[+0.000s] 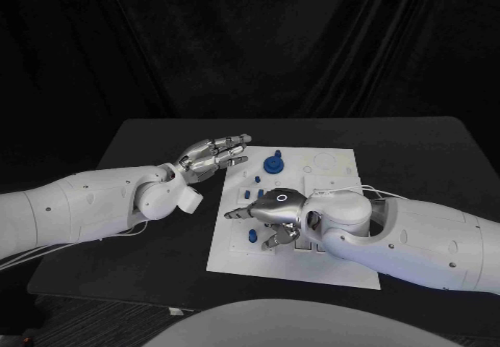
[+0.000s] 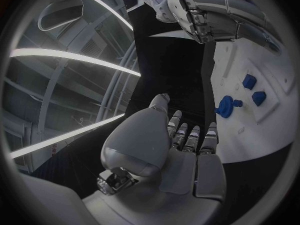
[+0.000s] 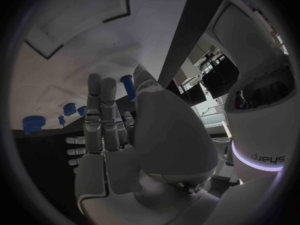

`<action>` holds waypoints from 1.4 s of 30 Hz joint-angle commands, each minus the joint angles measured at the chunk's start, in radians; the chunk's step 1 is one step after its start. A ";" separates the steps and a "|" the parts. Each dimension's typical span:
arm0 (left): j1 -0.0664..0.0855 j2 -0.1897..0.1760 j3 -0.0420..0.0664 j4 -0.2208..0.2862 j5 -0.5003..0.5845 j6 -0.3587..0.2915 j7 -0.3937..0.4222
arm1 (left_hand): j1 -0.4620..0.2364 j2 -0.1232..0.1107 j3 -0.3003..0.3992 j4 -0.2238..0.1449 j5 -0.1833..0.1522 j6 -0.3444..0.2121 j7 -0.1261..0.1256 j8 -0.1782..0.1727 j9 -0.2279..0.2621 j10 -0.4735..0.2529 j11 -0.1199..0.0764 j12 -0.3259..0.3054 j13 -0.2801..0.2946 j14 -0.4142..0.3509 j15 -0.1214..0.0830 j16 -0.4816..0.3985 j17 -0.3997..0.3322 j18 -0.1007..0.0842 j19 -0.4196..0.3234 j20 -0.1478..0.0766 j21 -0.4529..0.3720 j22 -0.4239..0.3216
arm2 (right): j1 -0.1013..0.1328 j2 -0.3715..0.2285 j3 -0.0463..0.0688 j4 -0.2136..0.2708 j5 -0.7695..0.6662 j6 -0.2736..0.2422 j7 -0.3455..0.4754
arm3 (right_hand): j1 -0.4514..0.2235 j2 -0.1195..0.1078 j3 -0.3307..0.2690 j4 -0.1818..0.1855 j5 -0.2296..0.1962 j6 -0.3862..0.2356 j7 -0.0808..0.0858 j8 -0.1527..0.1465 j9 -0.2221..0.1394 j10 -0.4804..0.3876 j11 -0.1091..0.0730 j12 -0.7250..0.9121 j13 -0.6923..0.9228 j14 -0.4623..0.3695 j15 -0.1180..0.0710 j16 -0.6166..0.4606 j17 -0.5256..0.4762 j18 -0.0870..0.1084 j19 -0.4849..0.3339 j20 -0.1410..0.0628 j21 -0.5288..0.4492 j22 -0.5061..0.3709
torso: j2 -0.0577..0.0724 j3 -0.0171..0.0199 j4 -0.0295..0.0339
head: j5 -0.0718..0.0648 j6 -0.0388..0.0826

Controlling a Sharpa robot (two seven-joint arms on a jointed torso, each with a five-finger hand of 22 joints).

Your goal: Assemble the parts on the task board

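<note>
The white task board (image 1: 335, 168) lies in the middle of the black table. A blue gear-shaped part (image 1: 274, 163) stands near its far left corner, with small blue pegs (image 1: 251, 193) closer in. My left hand (image 1: 214, 154) hovers at the board's far left corner, fingers straight and apart, holding nothing; its wrist view shows the left hand (image 2: 187, 140) short of the gear part (image 2: 226, 106). My right hand (image 1: 269, 213) hangs over the board's left side. A blue peg (image 3: 129, 86) shows between the right hand's (image 3: 109, 130) thumb and fingers; whether they touch it is unclear.
Another blue part (image 1: 253, 234) sits on the board just beside my right hand's fingers. Two blue blocks (image 2: 254, 89) sit in recesses nearer than the gear part. Bare black table (image 1: 136, 144) runs left of the board, and a cable (image 1: 380, 192) crosses my right forearm.
</note>
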 commanded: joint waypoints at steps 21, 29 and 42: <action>-0.003 -0.012 0.001 0.006 0.003 -0.009 0.009 | 0.000 0.013 0.012 -0.010 0.005 0.017 0.014 0.014 0.003 0.016 0.008 0.013 0.003 0.007 0.005 0.008 0.003 0.019 0.001 0.008 0.003 0.002 | 0.276 -0.412 0.000 0.190 0.439 -0.209 0.005 | -0.067 0.162 0.061 -0.079 0.068 0.570 0.139 0.169 0.092 0.324 -0.089 0.659 0.259 0.028 -0.045 0.057 -0.030 -0.005 0.052 -0.032 0.001 0.020 | -0.001 -0.0002 -0.0015 | -0.028 0.000; -0.006 -0.015 0.001 0.011 0.003 -0.020 0.009 | 0.002 0.019 0.023 -0.018 0.008 0.012 0.015 0.015 0.002 0.019 0.011 0.015 0.004 0.009 0.009 0.010 0.003 0.019 0.000 0.011 0.003 0.000 | 0.230 -0.504 -0.001 0.182 0.450 -0.013 -0.236 | -0.513 0.224 -0.043 -0.010 0.154 0.634 0.096 0.200 0.142 0.819 -0.138 1.338 1.273 0.327 -0.094 0.463 0.563 -0.063 0.248 -0.085 0.472 0.105 | -0.005 -0.0035 -0.0065 | -0.035 0.000; -0.011 -0.021 0.001 0.018 0.003 -0.031 0.011 | 0.004 0.022 0.030 -0.023 0.008 0.014 0.015 0.016 0.002 0.019 0.010 0.015 0.003 0.009 0.013 0.010 0.003 0.018 0.001 0.013 0.003 0.000 | 0.154 -0.515 -0.001 0.167 0.417 0.171 -0.436 | -0.600 0.237 -0.057 -0.021 0.150 0.811 0.022 0.364 0.360 0.978 -0.189 1.404 1.478 0.397 -0.145 0.571 0.754 -0.122 0.342 -0.135 0.933 0.180 | -0.002 -0.0019 -0.0121 | -0.041 0.000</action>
